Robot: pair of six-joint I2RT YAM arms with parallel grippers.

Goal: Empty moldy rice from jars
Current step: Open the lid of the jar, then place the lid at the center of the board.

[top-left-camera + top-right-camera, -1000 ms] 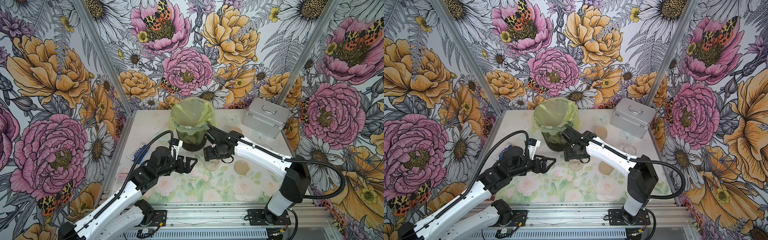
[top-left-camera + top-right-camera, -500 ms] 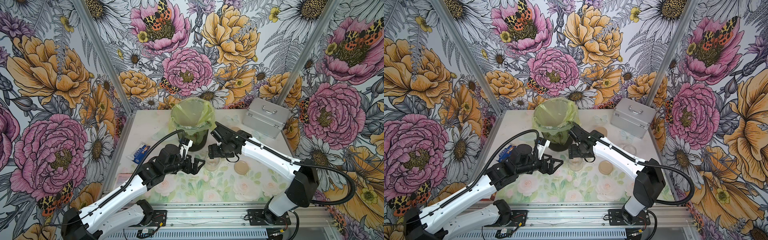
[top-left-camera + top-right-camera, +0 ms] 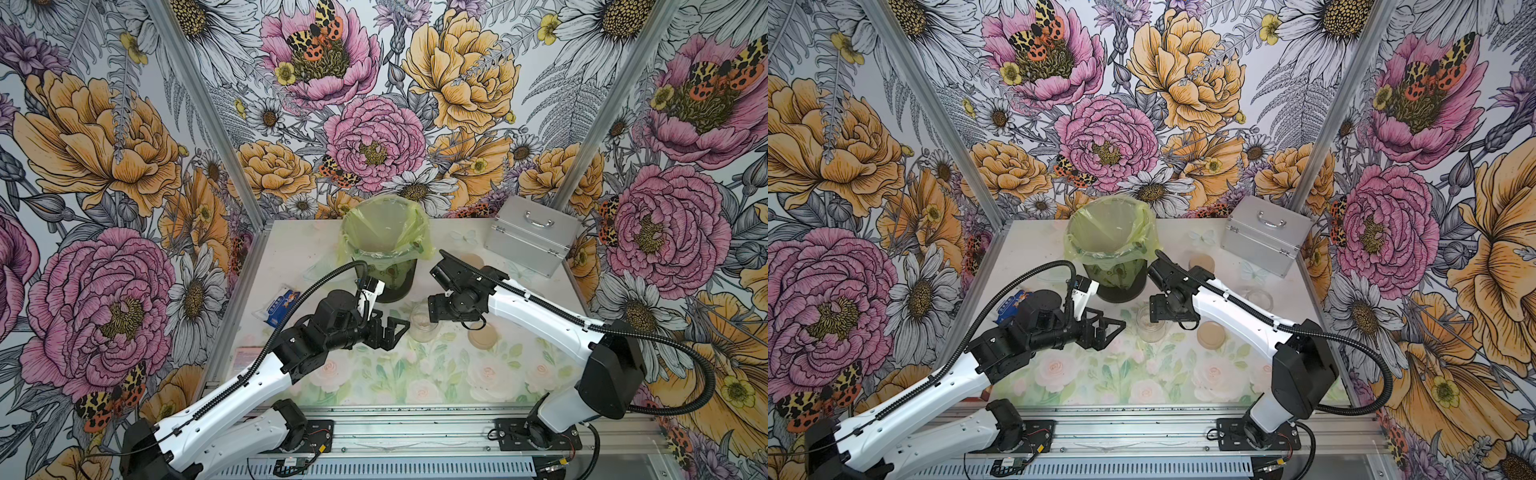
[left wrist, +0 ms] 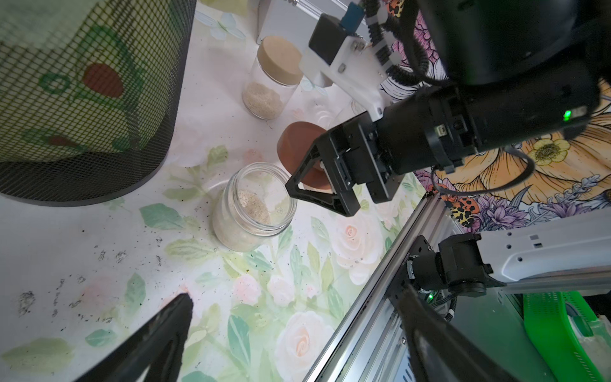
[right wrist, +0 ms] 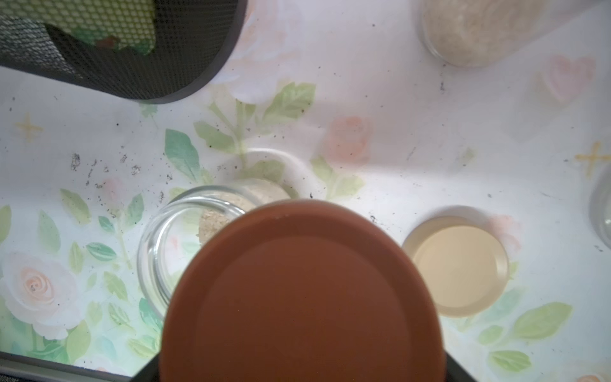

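Observation:
An open glass jar (image 3: 424, 327) stands on the mat in front of the bin, with moldy rice (image 4: 254, 206) in its bottom. My right gripper (image 3: 437, 309) hovers just above and to its right, shut on the jar's reddish-brown lid (image 5: 304, 291). My left gripper (image 3: 392, 332) is open and empty, higher than the jar and just left of it, not touching. A second jar (image 4: 271, 82) with a beige lid holds rice, behind the right arm. A third jar (image 3: 1258, 297), lidless, stands to the right; I cannot tell what it holds.
The dark mesh bin (image 3: 384, 245) with a yellow-green bag stands right behind the open jar. A loose beige lid (image 3: 482, 336) lies on the mat to the jar's right. A silver case (image 3: 530, 235) sits at the back right, a blue packet (image 3: 276, 307) at the left.
My left arm shifted slightly right, keeping its open gripper close beside the open jar. The right gripper with the lid shifted slightly right, off the jar's mouth.

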